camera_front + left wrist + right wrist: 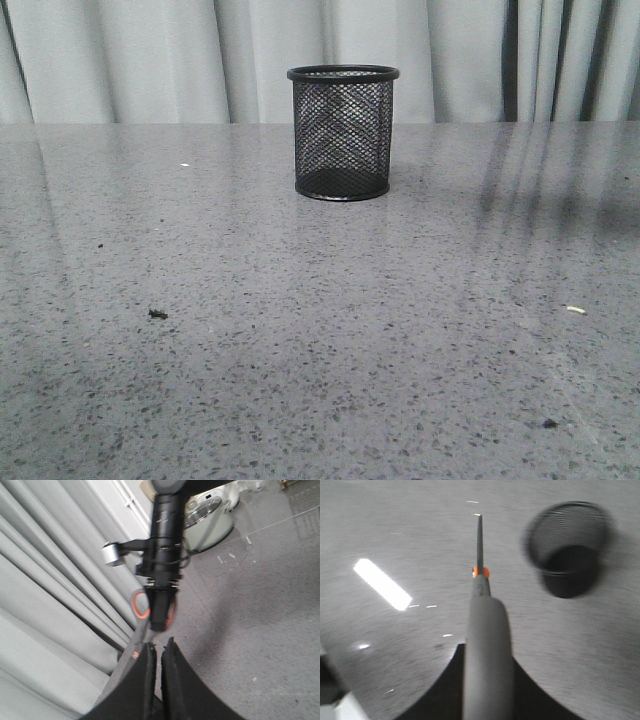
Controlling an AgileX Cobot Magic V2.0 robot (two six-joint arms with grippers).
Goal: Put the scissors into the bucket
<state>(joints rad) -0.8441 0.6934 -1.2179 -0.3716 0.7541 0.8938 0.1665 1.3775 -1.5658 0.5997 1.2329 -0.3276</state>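
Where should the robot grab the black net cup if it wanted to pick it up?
Probably by the solid rim, coming straight down from above with one finger inside and one outside. The cup stands upright with its mouth open to the top, and the rim looks firmer than the thin mesh wall.

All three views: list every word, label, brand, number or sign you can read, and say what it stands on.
None can be read.
Bucket: bare black mesh, no label.
Scissors, held in the right gripper: no print visible; the view is blurred.
Left gripper: plain black.
White appliance in the left wrist view: too blurred to tell.
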